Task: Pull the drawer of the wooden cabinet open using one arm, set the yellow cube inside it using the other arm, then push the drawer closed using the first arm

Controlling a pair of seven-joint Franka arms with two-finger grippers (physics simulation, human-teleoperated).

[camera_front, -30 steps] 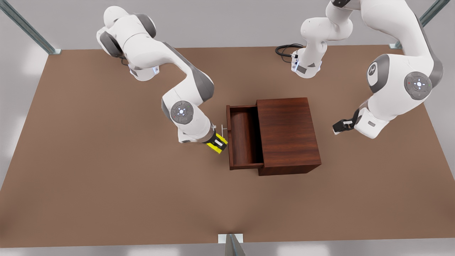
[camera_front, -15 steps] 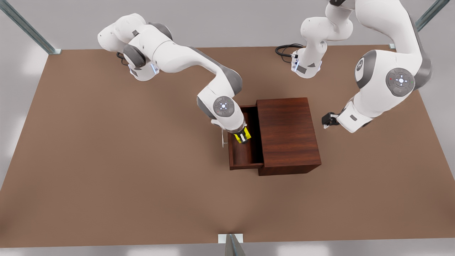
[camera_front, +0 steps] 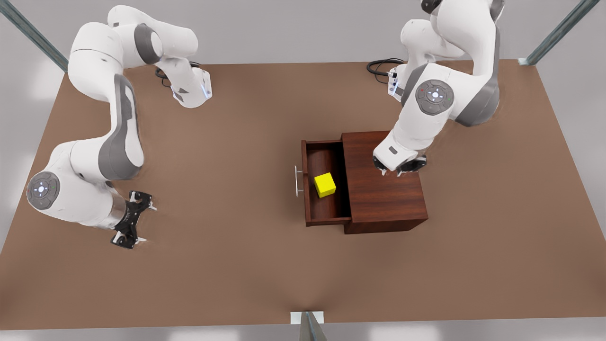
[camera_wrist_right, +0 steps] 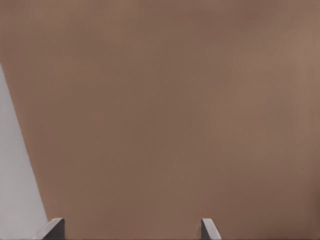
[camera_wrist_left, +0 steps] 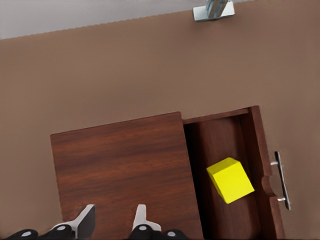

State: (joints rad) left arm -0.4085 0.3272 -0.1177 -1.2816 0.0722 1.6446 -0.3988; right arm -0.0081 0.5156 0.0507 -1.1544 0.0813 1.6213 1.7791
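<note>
Here the cube (camera_front: 325, 184) lies on the floor of the drawer (camera_front: 326, 215), which stands pulled out from the cabinet (camera_front: 383, 194) toward the front view's left, its handle (camera_front: 297, 180) facing the open counter (camera_front: 227, 265). The cube rests near the drawer's front wall, tilted slightly out of line with the walls, apart from both sets of jaws; placement is thus done and only the closing push remains.

The left gripper (camera_front: 400, 166), on the front view's right, hovers over the cabinet top near the drawer mouth. In the left wrist view its jaws (camera_wrist_left: 111, 220) stand moderately apart over the wood grain and hold nothing, with the cube (camera_wrist_left: 230, 180) and handle (camera_wrist_left: 281, 173) in sight beyond. This pose probably stages the arm to cross over and press the drawer front shut.

The right gripper (camera_front: 131, 219) waits high over bare counter at the front view's far left, well apart from the cabinet. Its jaws (camera_wrist_right: 131, 227) are spread wide and empty, so the path to the drawer is clear.

Compared with half a second ago: the right gripper, then inside the drawer and clamped on the cube, has let go and swung far away. The left gripper, then off the cabinet's far side, has come over its top. The drawer's extension looks unchanged.
</note>
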